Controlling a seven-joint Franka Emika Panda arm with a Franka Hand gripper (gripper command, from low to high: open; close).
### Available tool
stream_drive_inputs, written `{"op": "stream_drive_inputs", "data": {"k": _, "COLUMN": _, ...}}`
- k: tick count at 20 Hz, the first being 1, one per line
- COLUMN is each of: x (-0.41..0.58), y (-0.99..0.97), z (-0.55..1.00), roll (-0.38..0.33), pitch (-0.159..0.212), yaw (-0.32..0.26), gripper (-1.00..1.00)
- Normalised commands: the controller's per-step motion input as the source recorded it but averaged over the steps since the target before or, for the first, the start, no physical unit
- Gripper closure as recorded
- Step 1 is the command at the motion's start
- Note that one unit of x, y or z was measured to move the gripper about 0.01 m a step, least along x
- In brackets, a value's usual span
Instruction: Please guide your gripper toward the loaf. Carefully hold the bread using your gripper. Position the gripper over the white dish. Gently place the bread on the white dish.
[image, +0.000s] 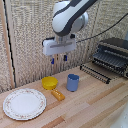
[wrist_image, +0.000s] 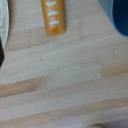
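White and faintly patterned at the rim, the white dish (image: 24, 104) lies flat at the exterior view's left on the wooden table (image: 95, 105), with nothing on it. Just right of it come the yellow bowl (image: 49, 82) and, in front of that, the loaf (image: 58, 94), an orange-brown block lying slantwise on the boards, close beside the bowl and near the blue cup (image: 73, 82); whether it touches the bowl I cannot tell. The wrist view shows the loaf (wrist_image: 54, 17) with pale slashes along its top, a dark blue edge of the cup (wrist_image: 117, 15) off to one side and a sliver of the dish (wrist_image: 3, 25) to the other. That crowding is the risk I would judge greatest: a descent slightly off could knock a finger into the bowl or cup, or close across the loaf's length, not its narrow width, and push it askew. A loose hold might also drop it short of the plate. Further right stands a dark toaster oven (image: 112, 55) with its rack out. The gripper (image: 58, 60) hangs high above the bowl and loaf, its two short blue fingers parted fully, holding and touching nothing.
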Motion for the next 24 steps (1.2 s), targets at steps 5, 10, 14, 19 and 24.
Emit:
{"op": "stream_drive_inputs", "data": {"k": 5, "x": -0.019, "y": 0.22, "z": -0.4, "roll": -0.044, "pitch": 0.056, "yaw": 0.001, "gripper": -1.0}}
{"op": "stream_drive_inputs", "data": {"k": 10, "x": 0.0, "y": 0.06, "z": -0.47, "roll": -0.029, "pitch": 0.003, "yaw": 0.023, "gripper": -1.0}}
{"op": "stream_drive_inputs", "data": {"k": 14, "x": 0.0, "y": 0.01, "z": -0.47, "roll": -0.008, "pitch": -0.011, "yaw": 0.045, "gripper": -1.0}}
{"op": "stream_drive_inputs", "data": {"k": 19, "x": -0.037, "y": 0.09, "z": -0.43, "roll": -0.029, "pitch": -0.001, "yaw": 0.064, "gripper": -1.0}}
{"op": "stream_drive_inputs", "data": {"k": 24, "x": -0.02, "y": 0.01, "z": -0.46, "roll": -0.049, "pitch": -0.015, "yaw": 0.081, "gripper": -1.0}}
